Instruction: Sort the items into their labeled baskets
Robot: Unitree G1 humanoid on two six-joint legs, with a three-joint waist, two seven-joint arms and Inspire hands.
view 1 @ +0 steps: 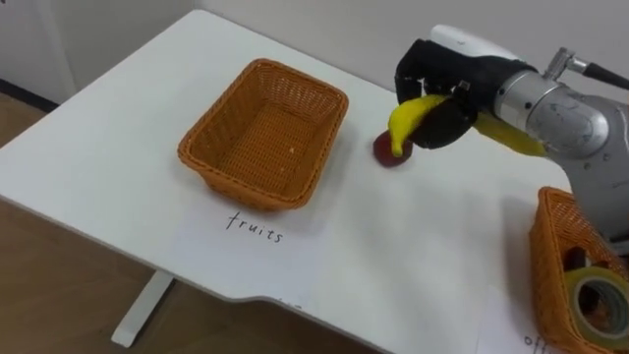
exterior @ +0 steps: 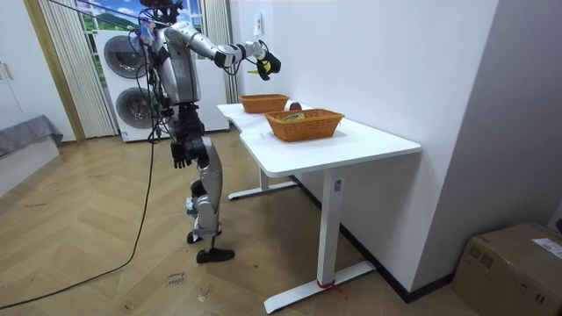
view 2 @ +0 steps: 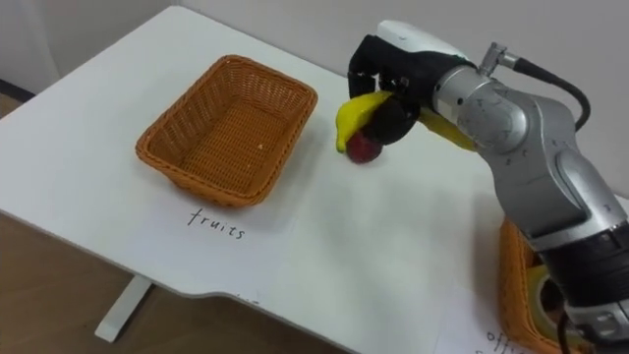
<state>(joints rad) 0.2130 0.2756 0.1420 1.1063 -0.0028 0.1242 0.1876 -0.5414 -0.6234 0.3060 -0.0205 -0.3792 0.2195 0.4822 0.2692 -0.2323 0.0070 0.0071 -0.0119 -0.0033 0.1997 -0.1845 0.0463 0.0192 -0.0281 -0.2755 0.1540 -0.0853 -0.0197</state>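
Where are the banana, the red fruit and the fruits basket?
banana (view 1: 405,120): left eye view, on its curved yellow front end.
red fruit (view 1: 384,152): left eye view, on its visible left side.
fruits basket (view 1: 263,138): left eye view, on its bare woven floor.

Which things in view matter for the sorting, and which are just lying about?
Job:
banana, held in right robot hand
red fruit on table
fruits basket
office basket with tape

Lying about:
washing machines
cardboard box
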